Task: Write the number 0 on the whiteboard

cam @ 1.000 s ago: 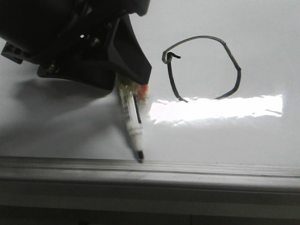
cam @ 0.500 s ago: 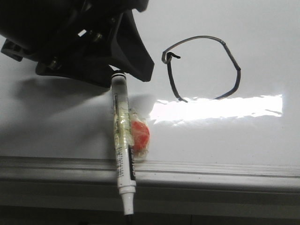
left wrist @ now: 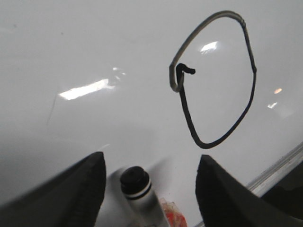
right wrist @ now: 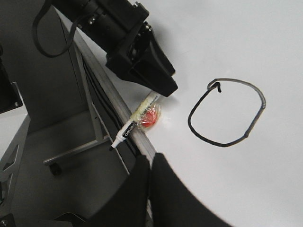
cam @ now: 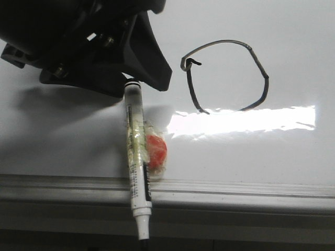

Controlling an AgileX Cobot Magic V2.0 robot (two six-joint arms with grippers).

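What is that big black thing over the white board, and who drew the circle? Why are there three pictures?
The big black thing is the left tool of a robot with two arms. Each arm ends in two fingers that can pinch things.

The three pictures come from three cameras at one moment. One looks forward over the board. One sits on the left wrist, and one on the right wrist.

The large glossy white whiteboard lies flat with a grey metal rail along its near edge. On it is a thin black hand-drawn number 0.

The white marker pen with an orange blob taped to it lies on the board, its tip poking out over the rail. Nothing holds it: the left fingers stand apart on either side of its end. The right tool is shut and empty.
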